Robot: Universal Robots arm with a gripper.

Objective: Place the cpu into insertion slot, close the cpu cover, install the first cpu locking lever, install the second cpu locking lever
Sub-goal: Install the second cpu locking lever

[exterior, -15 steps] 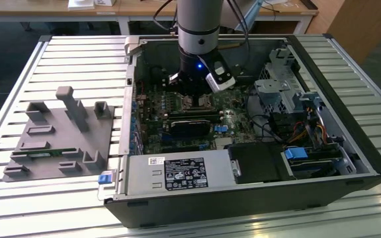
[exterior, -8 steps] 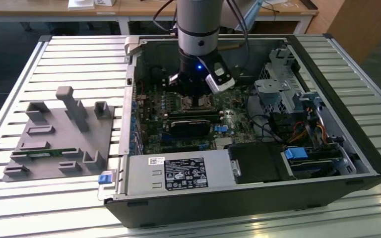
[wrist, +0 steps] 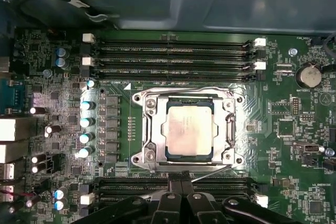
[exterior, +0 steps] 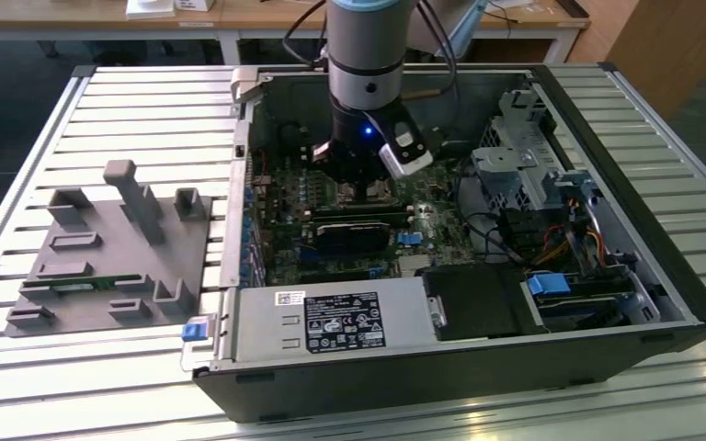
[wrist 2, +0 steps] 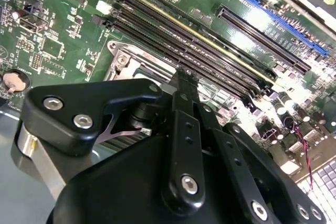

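Note:
The cpu (wrist: 189,129), a pale square chip, lies flat in the middle of the socket. The silvery cpu cover (wrist: 148,129) is folded down around it, and the insertion slot is hidden beneath both. My gripper (wrist: 181,181) hovers at the socket's edge with its black fingers (wrist: 175,184) pressed together. A thin metal locking lever (wrist: 212,170) slants out from right beside the fingertips. Another lever wire (wrist: 184,89) runs along the opposite side of the cover. In the second wrist view the gripper (wrist 2: 185,80) sits just past a socket corner (wrist 2: 125,59). In the exterior view the gripper (exterior: 359,188) reaches down inside the open computer case.
Long black memory slots (wrist: 173,56) flank the socket on two sides, and capacitors (wrist: 86,121) line another. The case walls (exterior: 243,184), power supply (exterior: 328,322), drive cage (exterior: 537,175) and cables (exterior: 500,230) surround the board. A grey fixture (exterior: 108,257) stands at the exterior view's left.

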